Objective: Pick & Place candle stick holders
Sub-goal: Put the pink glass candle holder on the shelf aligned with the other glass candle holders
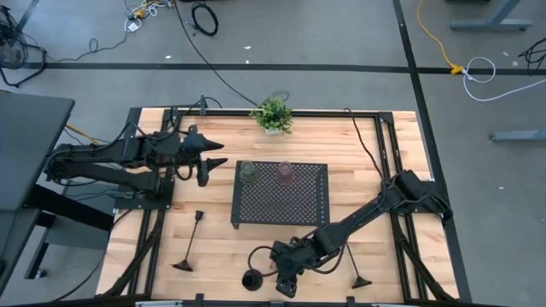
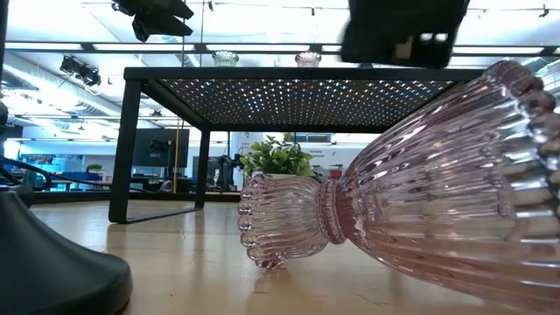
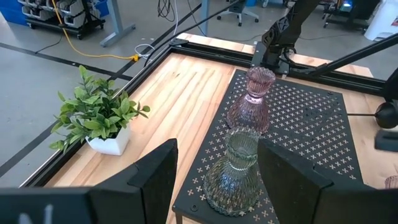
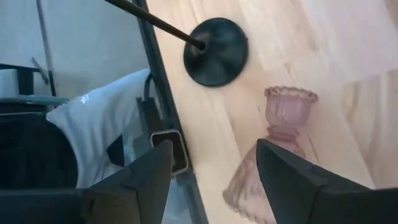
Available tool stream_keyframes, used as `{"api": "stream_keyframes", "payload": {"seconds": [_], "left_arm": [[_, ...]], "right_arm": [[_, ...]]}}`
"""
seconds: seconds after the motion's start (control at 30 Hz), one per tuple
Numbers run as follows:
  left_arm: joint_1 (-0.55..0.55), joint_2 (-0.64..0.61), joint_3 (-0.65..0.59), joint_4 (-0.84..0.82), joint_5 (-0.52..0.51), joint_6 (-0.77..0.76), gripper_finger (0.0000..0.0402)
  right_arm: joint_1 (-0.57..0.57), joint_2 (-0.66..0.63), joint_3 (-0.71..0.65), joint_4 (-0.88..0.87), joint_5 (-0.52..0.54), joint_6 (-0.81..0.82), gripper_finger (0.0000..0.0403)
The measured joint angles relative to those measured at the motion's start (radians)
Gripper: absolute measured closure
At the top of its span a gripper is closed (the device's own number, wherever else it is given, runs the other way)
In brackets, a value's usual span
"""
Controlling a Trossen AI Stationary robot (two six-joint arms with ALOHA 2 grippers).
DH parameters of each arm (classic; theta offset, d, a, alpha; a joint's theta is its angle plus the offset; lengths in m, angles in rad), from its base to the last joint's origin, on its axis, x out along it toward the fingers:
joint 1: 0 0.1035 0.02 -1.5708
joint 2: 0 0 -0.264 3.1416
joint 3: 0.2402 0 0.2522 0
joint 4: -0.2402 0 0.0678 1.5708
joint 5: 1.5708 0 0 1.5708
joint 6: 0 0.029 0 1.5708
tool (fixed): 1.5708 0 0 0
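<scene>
A greenish glass holder [image 1: 248, 173] and a pinkish glass holder [image 1: 285, 173] stand upright on the black perforated tray [image 1: 294, 205]. They also show in the left wrist view, the greenish holder [image 3: 235, 174] and the pinkish holder [image 3: 252, 102]. A second pinkish glass holder [image 4: 280, 149] lies on its side on the table near the near edge, large in the low view [image 2: 420, 201]. My right gripper [image 4: 214, 155] is open above it [image 1: 286, 275]. My left gripper [image 1: 211, 162] is open and empty by the tray's far left corner. A tall black holder [image 1: 252, 280] stands beside the right gripper.
A tall black holder [image 1: 189, 247] lies on the table at the near left. Another tall black holder [image 1: 359, 273] is at the near right. A potted plant [image 1: 273, 115] stands at the far edge.
</scene>
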Motion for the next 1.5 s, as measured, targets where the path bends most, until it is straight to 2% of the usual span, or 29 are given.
{"api": "stream_keyframes", "payload": {"seconds": [0.2,0.9,1.5], "left_arm": [[0.000,0.000,0.000,-0.009,0.000,0.000,0.0177],[0.000,0.000,0.000,-0.017,-0.003,-0.001,0.0177],[0.000,0.000,0.000,-0.023,-0.003,-0.001,0.0177]], "right_arm": [[-0.003,0.049,0.000,-0.003,-0.032,-0.007,0.0175],[-0.019,0.055,0.000,-0.046,0.048,-0.056,0.0175],[-0.030,0.121,0.001,-0.034,0.036,-0.063,0.0175]]}}
